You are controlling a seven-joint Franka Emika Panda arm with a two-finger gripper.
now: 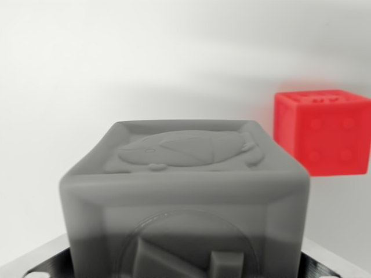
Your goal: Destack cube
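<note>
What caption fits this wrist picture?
Close-up of a grey cube with a raised animal on top, red cube behind at the right.

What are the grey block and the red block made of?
The grey embossed cube looks like matte moulded plastic or rubber: dull surface, soft rounded edges, raised animal relief on top. The red dotted cube seems the same kind of material, slightly glossier, though it is blurred.

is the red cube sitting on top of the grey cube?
No. The red cube rests on the white surface, beyond the grey cube, toward the wrist view's right.
</note>
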